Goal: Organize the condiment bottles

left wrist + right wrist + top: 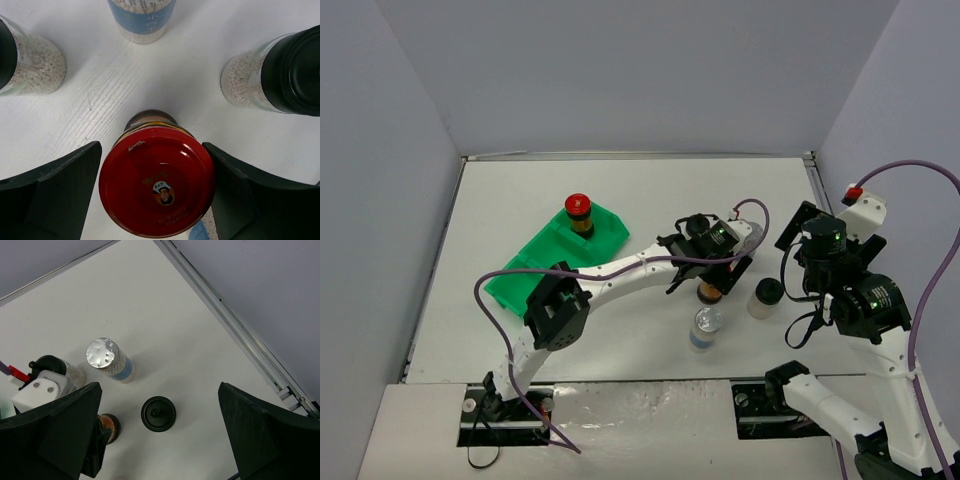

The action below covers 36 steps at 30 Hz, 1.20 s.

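Note:
A red-capped jar (157, 181) with amber contents (709, 292) stands on the white table, and my left gripper (157, 192) is closing on it, a dark finger (55, 195) at each side of the cap. Around it stand two black-capped jars (30, 65) (280, 75) and a blue-labelled jar (142, 20). A second red-capped jar (579, 213) sits in the green tray (535, 265). My right gripper (160, 440) hangs open and holds nothing, high above a black-capped jar (158, 413), with a silver-capped jar (107, 359) beyond it.
Another silver-capped jar (705, 327) stands near the table's front edge, close to the one between my left gripper's fingers. The jars are spaced out around my left gripper. A metal rail (240, 335) runs along the table's right edge, with grey walls on three sides.

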Available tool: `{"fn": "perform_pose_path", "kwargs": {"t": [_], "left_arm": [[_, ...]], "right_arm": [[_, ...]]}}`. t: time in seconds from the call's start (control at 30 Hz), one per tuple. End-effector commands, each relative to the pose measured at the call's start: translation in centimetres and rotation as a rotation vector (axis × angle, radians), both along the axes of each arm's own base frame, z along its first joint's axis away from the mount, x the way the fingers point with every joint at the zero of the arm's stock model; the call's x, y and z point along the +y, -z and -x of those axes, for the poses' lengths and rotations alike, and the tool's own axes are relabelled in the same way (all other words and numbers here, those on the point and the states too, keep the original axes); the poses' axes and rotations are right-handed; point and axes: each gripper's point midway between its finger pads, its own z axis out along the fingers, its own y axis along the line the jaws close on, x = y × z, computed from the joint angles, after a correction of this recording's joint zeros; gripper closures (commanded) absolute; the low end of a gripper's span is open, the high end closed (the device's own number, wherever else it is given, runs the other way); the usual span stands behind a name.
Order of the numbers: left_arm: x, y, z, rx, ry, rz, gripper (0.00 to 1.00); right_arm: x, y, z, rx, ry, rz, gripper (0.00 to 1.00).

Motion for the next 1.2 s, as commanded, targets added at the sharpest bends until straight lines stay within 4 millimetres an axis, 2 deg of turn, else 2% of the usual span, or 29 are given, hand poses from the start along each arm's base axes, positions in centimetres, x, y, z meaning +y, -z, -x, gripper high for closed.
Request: {"fn": "perform_pose_path", "kwargs": {"t": [0.0,0.1,0.17,0.2,0.23,0.27,0.37,0.43,0.6,0.77,0.9,1.17], "left_arm": [[-0.7,-4.9,-0.5,-0.084,-0.017,0.069,0.28],[-0.6,-4.8,-0.5,-0.079,-0.017,0.056,0.49],[-0.5,-4.7,-0.5,-0.077,-0.019,0.049,0.76],[-0.4,-4.5,-0.6,-0.076,-0.023,0.038,0.86],[-0.2,-4.3,-0.6,-0.076,-0.029,0.026,0.95],[-0.1,-4.4,-0.6,-0.078,-0.032,0.023,1.0],[0.9,-4.6,-1.2,-0.108,-0.062,-0.007,1.0],[1.8,-5.8,-1.8,-0.155,-0.085,-0.02,1.0],[5.3,-12.1,-3.1,-0.298,-0.169,-0.018,1.0],[8.5,-15.3,-4.4,-0.358,-0.244,-0.05,1.0],[11.8,-16.7,-6.4,-0.379,-0.348,-0.039,1.0],[19.8,-18.1,-11.4,-0.368,-0.551,0.015,1.0]], "right_arm": [[-0.3,0.0,-0.3,-0.017,0.028,-0.006,0.0],[-0.3,0.0,-0.2,-0.018,0.029,-0.007,0.0],[-0.3,-0.1,-0.3,-0.02,0.029,-0.007,0.0],[-0.3,-0.1,-0.2,-0.019,0.029,-0.006,0.0],[-0.3,0.0,-0.2,-0.017,0.03,-0.005,0.0],[-0.3,-0.1,-0.3,-0.018,0.03,-0.005,0.0],[-0.3,-0.1,-0.3,-0.02,0.029,-0.007,0.0],[-0.3,0.0,-0.2,-0.017,0.028,-0.005,0.0],[-0.3,0.3,-0.1,-0.01,0.03,-0.002,0.0],[-0.2,0.6,-0.2,-0.003,0.028,-0.004,0.0],[-0.2,0.6,-0.3,-0.004,0.026,-0.008,0.0],[-0.2,0.8,-0.1,0.003,0.018,-0.002,0.0]]}}
